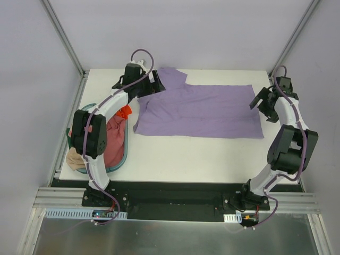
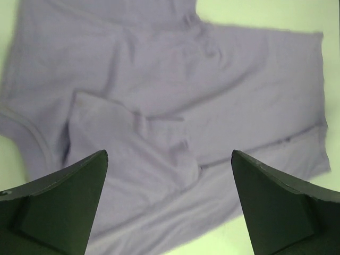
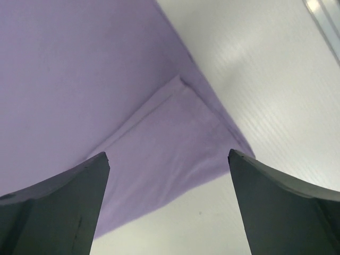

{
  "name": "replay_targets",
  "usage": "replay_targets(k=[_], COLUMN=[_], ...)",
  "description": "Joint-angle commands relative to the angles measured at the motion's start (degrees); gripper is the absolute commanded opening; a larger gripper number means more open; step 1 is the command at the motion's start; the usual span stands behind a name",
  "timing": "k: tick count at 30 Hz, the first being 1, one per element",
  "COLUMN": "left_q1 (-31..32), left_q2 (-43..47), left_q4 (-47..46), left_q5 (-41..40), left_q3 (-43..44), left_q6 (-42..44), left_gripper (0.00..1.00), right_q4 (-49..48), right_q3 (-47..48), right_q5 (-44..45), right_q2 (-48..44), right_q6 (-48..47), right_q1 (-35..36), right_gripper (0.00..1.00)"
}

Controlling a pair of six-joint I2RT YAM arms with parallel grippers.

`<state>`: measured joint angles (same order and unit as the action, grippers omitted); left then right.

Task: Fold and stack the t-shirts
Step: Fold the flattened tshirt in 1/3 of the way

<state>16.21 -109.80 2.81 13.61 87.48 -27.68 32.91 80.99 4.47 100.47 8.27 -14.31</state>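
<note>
lavender t-shirt point(image 1: 199, 110) lies spread flat on the surface point(image 1: 186, 159), between the 2 pincers; collar and sleeve end right below the left pincer point(image 1: 155, 85), hem end just under and beside the right pincer point(image 1: 261, 103); thin soft cloth, judged light and limp, no stiffness; likely to sag, bunch and drag on the smooth surface if pulled from 1 point; best taken by pinching edges or corners, 2 at once; below the left pincer a sleeve lies folded onto the body, creased; below the right pincer a hem corner is turned back, a ready lip to pinch; both pincers stand wide apart, nothing held; outward: teal basket point(image 1: 114, 167) well back from the left pincer, beside the left arm point(image 1: 87, 133), holding the pink-red t-shirt point(image 1: 114, 139); tan t-shirt point(image 1: 74, 158) hangs over its outer rim; nothing lies on the lavender cloth; left arm passes over the basket in the top view, so a pull that way could snag
</note>
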Motion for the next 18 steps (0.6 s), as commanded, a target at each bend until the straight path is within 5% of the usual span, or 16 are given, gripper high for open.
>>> replay_targets(k=[1,12,18], left_q1=[2.3,3.5,3.6], left_q2=[6.6,5.6,6.0], left_q4=[0.9,1.1,1.8], left_q5=[7.0,6.5,5.1], left_q3=[-6.3,-19.4,-26.6], left_q6=[-3.3,-5.6,-6.9], left_gripper=[0.99,0.99,0.99], right_q4=[2.2,3.7,5.1], right_q3=[-5.5,-2.8,-7.1], right_q5=[-6.1,-9.6,-5.0], right_q2=[-5.4,8.6,7.1], right_q6=[-3.4,-4.8,-4.8], right_q1=[2.3,8.9,8.6], right_gripper=[0.96,0.96,0.96])
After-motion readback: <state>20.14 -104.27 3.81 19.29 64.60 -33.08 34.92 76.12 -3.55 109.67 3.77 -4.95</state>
